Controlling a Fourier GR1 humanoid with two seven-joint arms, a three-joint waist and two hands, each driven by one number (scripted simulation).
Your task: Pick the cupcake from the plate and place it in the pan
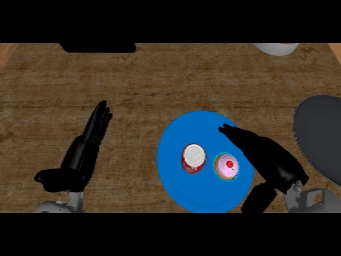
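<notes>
Along the right edge of the wooden counter [129, 85] we see the dark grey pan [328, 145], partly cut off by the view's border and lying just beside the blue plate [195, 130]. Only a narrow strip of wood shows between the two. At the far edge a black object [98, 47] and a white, rounded thing [276, 48] sit well apart from the plate, and we cannot tell what either is. Between them and the plate we have a broad stretch of bare wood, and more of it to the left.

On the plate's right half lies the cupcake [228, 167], pink-topped with a red spot. Just left of it, close but apart, sits a round red item with a white top [193, 158]. Our right hand [269, 157] hangs over the plate's right rim, just right of the cupcake, fingers [236, 134] stretched out past it and thumb [256, 199] spread away, holding nothing. Our left hand [88, 142] rests left of the plate, fingers straight and empty.
</notes>
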